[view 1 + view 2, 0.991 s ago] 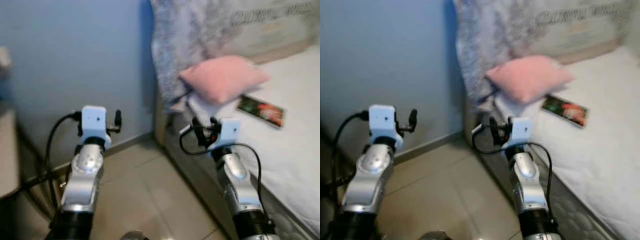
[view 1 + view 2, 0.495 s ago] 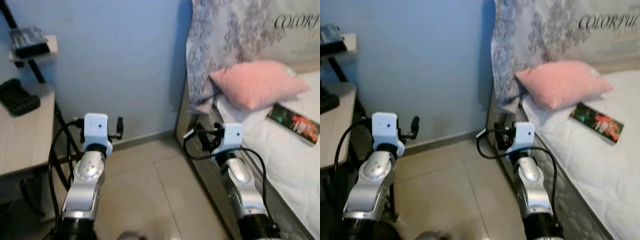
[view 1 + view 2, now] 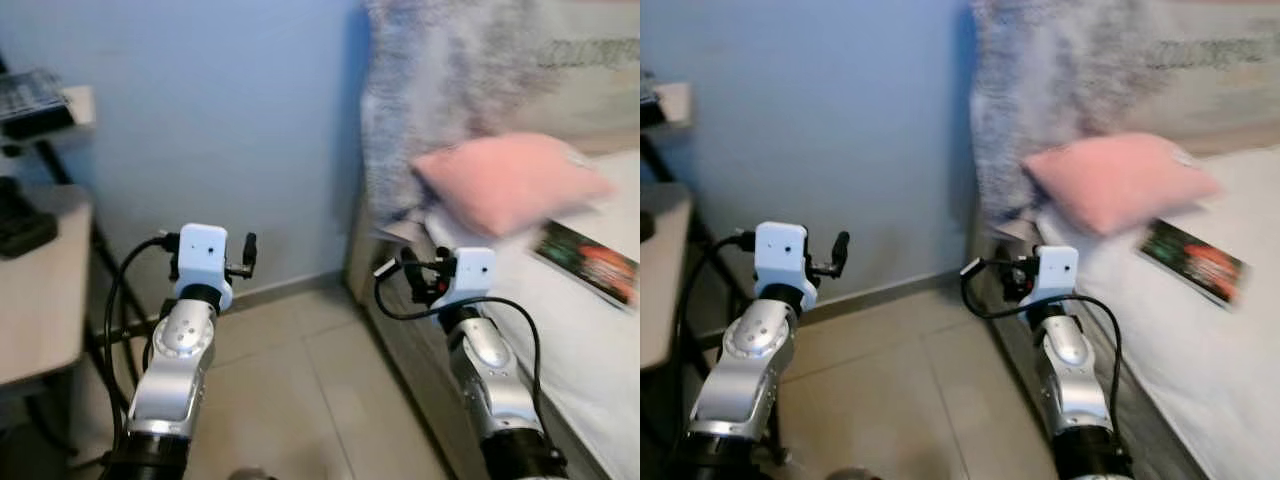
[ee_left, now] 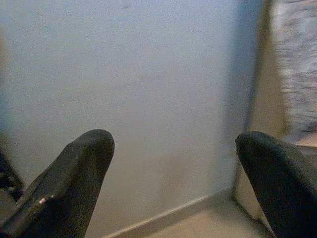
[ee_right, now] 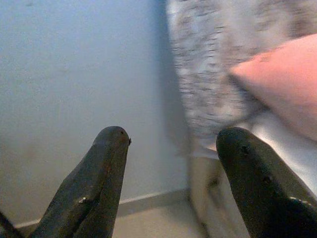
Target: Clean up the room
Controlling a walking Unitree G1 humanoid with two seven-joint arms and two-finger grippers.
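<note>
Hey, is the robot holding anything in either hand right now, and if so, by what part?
Nothing is held. The left hand and the right hand are both open, with nothing between their fingers.

1. The bed, covered in a white sheet, stands on the right against the blue wall.
2. A pink pillow lies at its head end, partly against a grey patterned fabric.
3. A dark book or packet lies flat on the sheet near the pillow.
4. A table stands on the left, with a dark object on it, blurred.
5. The floor is beige tile.
</note>
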